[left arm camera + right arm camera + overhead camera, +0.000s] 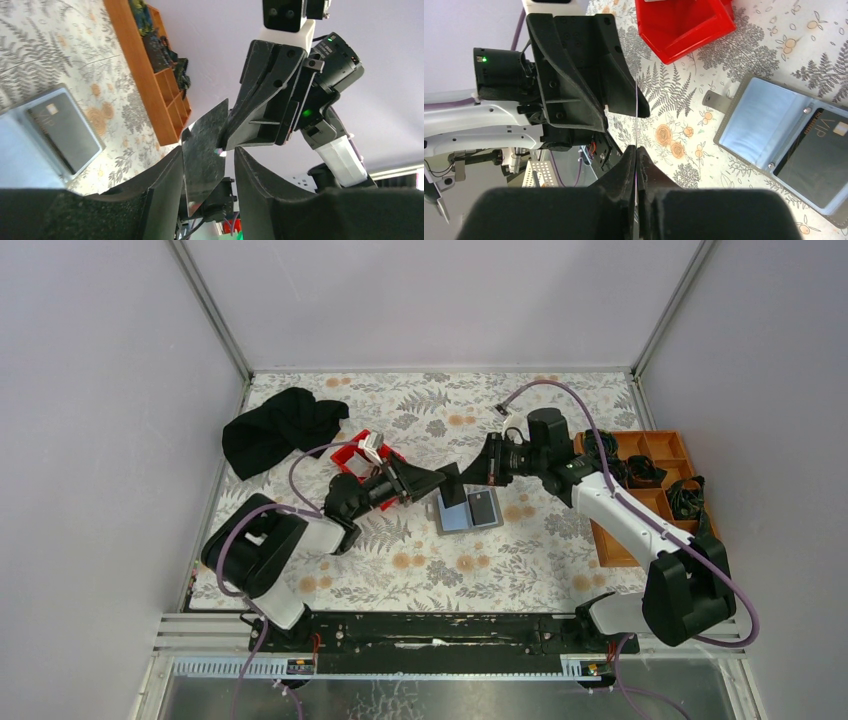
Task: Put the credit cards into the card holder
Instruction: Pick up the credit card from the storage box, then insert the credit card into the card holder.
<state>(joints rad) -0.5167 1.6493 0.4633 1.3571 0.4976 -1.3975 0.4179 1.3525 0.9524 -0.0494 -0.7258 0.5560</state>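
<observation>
A dark credit card (205, 145) hangs in the air above the card holder (452, 517). My right gripper (636, 149) is shut on one edge of it; in the right wrist view the card (636, 115) shows edge-on as a thin line. My left gripper (207, 150) stands open around the card's other end, the card lying against one finger with a gap to the other. The grey holder (729, 125) lies open on the table, its inside light blue, with a dark VIP card (819, 160) in its right half.
A red bin (362, 455) stands behind the left gripper and a black cloth (282, 425) lies at the back left. An orange compartment tray (650, 490) with dark items sits along the right side. The holder's strap tab (716, 100) sticks out to its left.
</observation>
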